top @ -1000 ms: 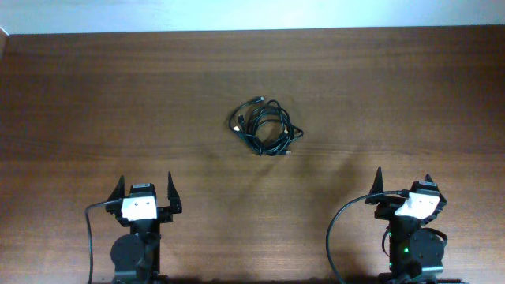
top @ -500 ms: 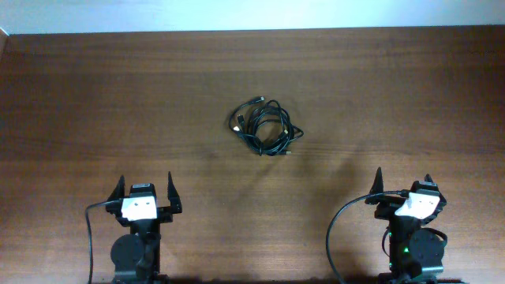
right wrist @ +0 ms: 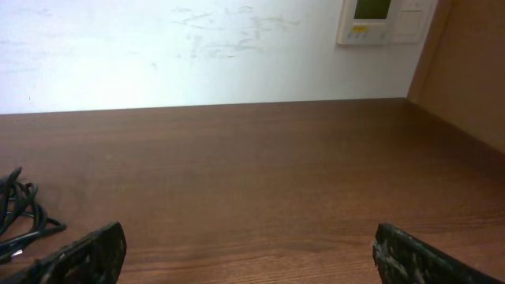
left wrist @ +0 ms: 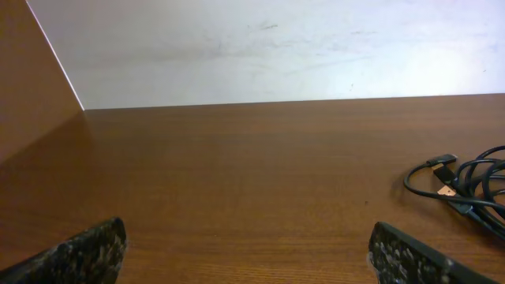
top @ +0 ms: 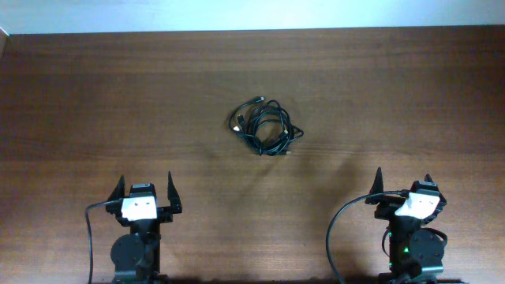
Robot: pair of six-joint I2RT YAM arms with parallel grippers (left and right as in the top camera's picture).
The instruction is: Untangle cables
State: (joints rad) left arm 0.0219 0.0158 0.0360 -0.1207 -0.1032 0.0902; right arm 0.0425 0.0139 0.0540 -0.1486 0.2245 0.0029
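Observation:
The cables point(top: 266, 126) lie as one looped black bundle with small metal plug ends near the middle of the wooden table point(top: 95, 102). Part of that bundle shows at the right edge of the left wrist view point(left wrist: 465, 183) and at the left edge of the right wrist view point(right wrist: 20, 213). My left gripper point(top: 145, 184) rests near the front edge, left of the bundle, open with only bare table between its fingers. My right gripper point(top: 403, 180) sits at the front right, also open and holding nothing. Both stand well short of the cables.
A pale wall point(left wrist: 276, 47) runs behind the table's far edge, carrying a white wall panel point(right wrist: 387, 20) at the right. Brown side boards point(left wrist: 31, 87) rise at the left and right point(right wrist: 473, 71) ends. Thick black arm leads point(top: 335, 237) trail by the bases.

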